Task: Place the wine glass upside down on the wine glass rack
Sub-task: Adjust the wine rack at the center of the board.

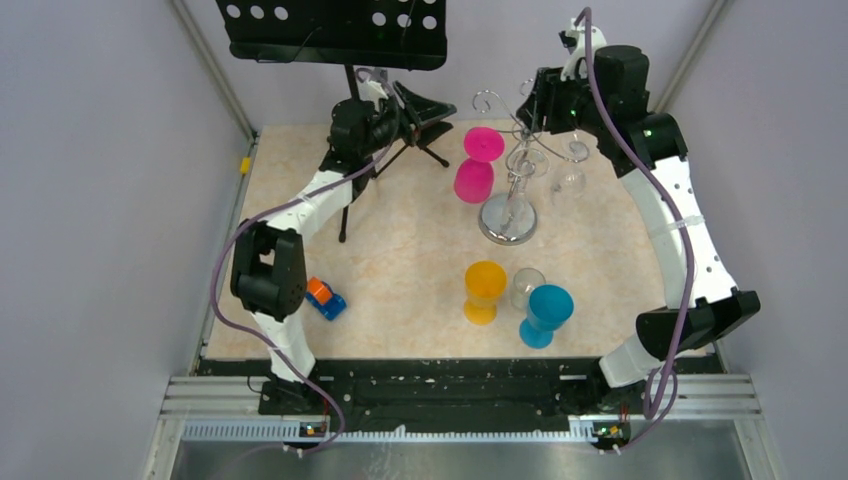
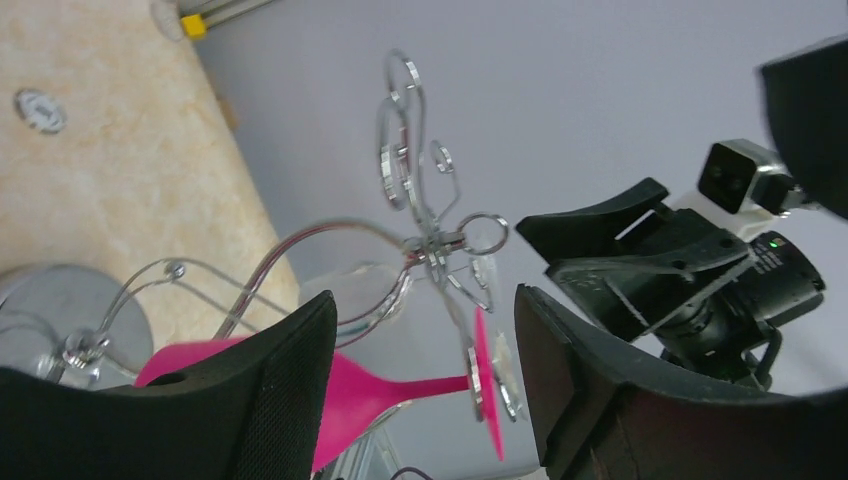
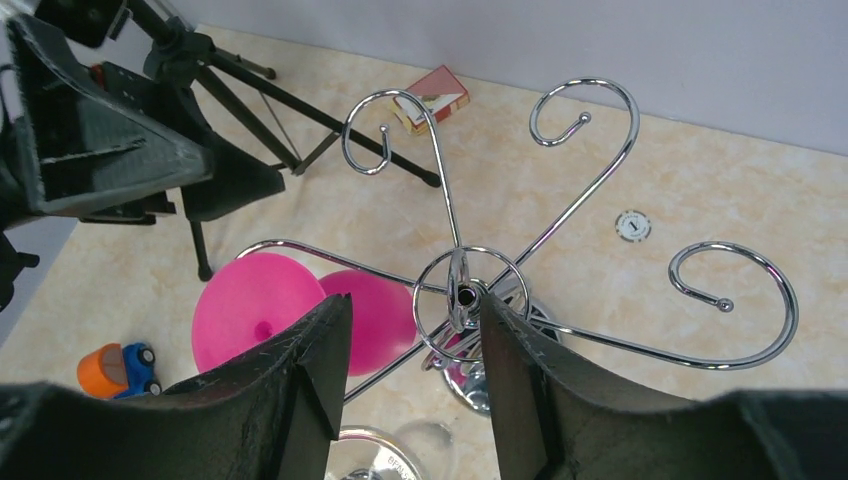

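Note:
The chrome wine glass rack [image 1: 509, 215] stands at the table's middle back, and its curled arms fill the right wrist view [image 3: 465, 290]. A pink wine glass [image 1: 476, 165] hangs upside down on a left arm of it, its foot held in the wire [image 2: 487, 385]. Two clear glasses [image 1: 568, 182] hang on the right side. My left gripper [image 1: 428, 110] is open and empty, with the pink glass's stem showing between its fingers [image 2: 420, 330]. My right gripper [image 1: 537, 103] is open and empty just above the rack's centre ring [image 3: 415, 330].
An orange glass [image 1: 484, 290], a clear glass [image 1: 527, 287] and a teal glass [image 1: 545, 313] stand upright at the front. A black music stand [image 1: 335, 35] is at the back left. A toy car [image 1: 325, 297], a red box [image 3: 432, 98] and a round chip [image 3: 632, 226] lie on the table.

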Tool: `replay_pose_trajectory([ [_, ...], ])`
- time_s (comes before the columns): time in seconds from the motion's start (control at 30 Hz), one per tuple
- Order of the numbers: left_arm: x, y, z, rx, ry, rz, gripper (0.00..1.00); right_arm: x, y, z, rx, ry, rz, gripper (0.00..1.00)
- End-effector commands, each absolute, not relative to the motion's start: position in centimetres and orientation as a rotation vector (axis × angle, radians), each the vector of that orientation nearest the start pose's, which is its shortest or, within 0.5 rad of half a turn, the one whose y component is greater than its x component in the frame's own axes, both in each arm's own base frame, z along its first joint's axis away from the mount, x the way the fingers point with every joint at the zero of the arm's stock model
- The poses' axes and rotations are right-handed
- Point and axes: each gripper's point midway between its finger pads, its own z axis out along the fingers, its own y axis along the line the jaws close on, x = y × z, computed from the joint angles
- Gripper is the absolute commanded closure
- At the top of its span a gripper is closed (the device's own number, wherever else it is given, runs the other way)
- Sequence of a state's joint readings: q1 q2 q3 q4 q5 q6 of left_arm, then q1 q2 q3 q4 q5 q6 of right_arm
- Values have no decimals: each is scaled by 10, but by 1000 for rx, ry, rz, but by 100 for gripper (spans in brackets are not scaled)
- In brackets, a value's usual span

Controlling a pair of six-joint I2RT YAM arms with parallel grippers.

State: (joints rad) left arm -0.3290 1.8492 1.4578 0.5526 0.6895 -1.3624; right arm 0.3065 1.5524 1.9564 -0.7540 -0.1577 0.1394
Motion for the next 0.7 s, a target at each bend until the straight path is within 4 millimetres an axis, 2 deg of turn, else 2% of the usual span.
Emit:
replay_pose_trajectory([
  [0.0, 443, -320, 397, -53, 1598, -1863, 30, 402, 156, 419, -270, 1873, 425, 49],
  [0.23, 462, -347, 393, -37, 1637, -1850, 31, 403, 158, 412, -277, 1883, 429, 54],
  [0.37, 473, -353, 386, -66, 1653, -1832, 35, 404, 157, 408, -277, 1893, 417, 55],
  [0.53, 484, -357, 386, -90, 1641, -1843, 49, 406, 153, 408, -263, 1893, 395, 65],
  [0.67, 493, -359, 387, -121, 1629, -1861, 60, 411, 149, 403, -254, 1899, 357, 67],
])
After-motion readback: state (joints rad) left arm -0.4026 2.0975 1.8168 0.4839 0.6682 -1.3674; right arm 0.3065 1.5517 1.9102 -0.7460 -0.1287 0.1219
